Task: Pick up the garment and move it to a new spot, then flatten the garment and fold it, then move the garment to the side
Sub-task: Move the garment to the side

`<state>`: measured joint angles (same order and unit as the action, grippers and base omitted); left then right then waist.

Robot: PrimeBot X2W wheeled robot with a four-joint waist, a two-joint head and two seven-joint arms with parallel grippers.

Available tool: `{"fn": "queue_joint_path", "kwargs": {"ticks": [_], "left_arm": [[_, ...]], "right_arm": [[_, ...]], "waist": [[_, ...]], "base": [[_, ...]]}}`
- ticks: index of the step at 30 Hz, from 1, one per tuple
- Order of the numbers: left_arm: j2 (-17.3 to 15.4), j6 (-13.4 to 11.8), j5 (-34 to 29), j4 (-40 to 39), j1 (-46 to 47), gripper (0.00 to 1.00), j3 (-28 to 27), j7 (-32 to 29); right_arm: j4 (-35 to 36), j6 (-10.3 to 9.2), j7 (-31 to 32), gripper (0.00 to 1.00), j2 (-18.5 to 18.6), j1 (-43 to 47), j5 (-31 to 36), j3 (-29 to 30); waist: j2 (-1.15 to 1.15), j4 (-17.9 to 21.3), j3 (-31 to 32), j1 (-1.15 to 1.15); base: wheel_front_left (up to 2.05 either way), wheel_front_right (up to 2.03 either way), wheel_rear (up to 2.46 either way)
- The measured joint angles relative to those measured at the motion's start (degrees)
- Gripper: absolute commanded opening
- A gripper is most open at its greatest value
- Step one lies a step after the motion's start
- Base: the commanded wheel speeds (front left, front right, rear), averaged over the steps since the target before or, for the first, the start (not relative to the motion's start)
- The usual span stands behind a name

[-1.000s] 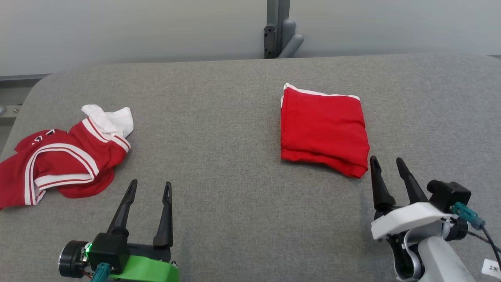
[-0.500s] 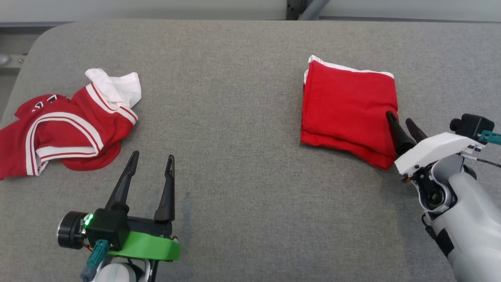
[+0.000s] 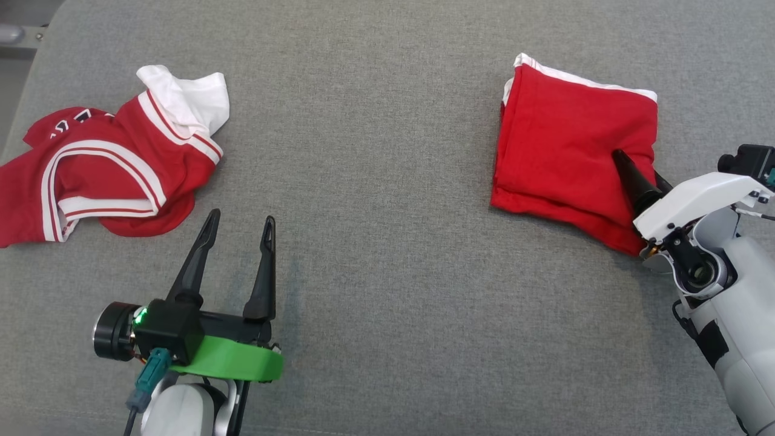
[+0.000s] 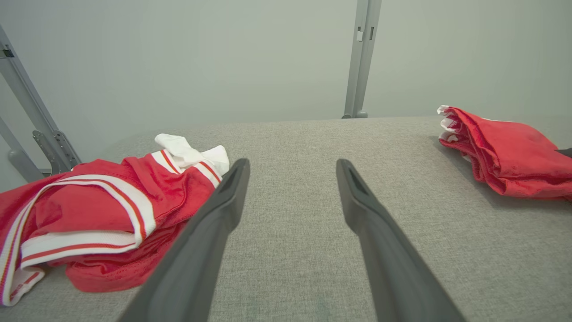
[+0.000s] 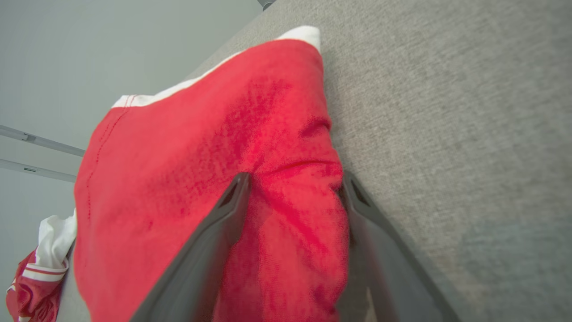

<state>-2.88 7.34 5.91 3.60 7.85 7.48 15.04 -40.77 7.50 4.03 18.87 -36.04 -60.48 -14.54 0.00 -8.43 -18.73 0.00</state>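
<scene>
- Folded red garment (image 3: 569,139) is lying at the grey table's (image 3: 387,272) far right.
- Right gripper (image 3: 637,166) is straddling its right edge, fingers spread, not clamping.
- Left gripper (image 3: 242,217) is hovering, fingers parted, beside a crumpled striped jersey (image 3: 115,175).

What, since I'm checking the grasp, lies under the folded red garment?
Grey table padding shows around the folded red garment. The right gripper straddles its right edge, one finger on top, one beside. Anything beneath the cloth is covered.
</scene>
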Motion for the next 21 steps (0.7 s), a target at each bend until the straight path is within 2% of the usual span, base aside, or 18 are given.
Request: {"fn": "queue_joint_path", "kwargs": {"ticks": [1,2,3,4,13,21], "left_arm": [[0.0,0.0,0.0,0.0,0.1,1.0,0.0,0.0],[0.0,0.0,0.0,0.0,0.2,1.0,0.0,0.0],[0.0,0.0,0.0,0.0,0.2,1.0,-0.1,0.0],[0.0,0.0,0.0,0.0,0.2,1.0,-0.1,0.0],[-0.7,0.0,-0.2,-0.6,0.2,1.0,-0.2,0.0],[-2.7,0.0,-0.5,-1.9,0.4,1.0,-0.5,0.0]], "right_arm": [[0.3,0.0,0.0,0.86,0.1,0.0,-0.2,-0.4],[0.5,0.0,-0.1,0.46,0.3,0.0,-0.5,-0.7],[0.9,0.0,-0.2,0.27,0.4,0.1,-0.8,-1.1],[1.2,0.0,-0.2,0.0,0.5,0.2,-1.2,-1.5],[4.6,0.0,-2.2,0.0,2.5,1.9,-3.2,-4.1],[7.5,-0.01,-6.3,0.0,4.5,2.5,-2.3,-7.6]], "waist": [[0.0,0.1,0.0,0.0],[0.0,0.2,0.0,0.0],[0.0,0.4,0.0,0.0],[0.0,0.6,0.1,0.0],[0.0,3.0,0.1,0.0],[0.0,7.4,-0.8,0.0]], "base": [[0.0,0.0,0.0],[0.0,0.0,0.0],[0.0,0.0,0.0],[0.0,0.0,0.0],[0.0,0.0,0.0],[0.0,0.0,0.0]]}}
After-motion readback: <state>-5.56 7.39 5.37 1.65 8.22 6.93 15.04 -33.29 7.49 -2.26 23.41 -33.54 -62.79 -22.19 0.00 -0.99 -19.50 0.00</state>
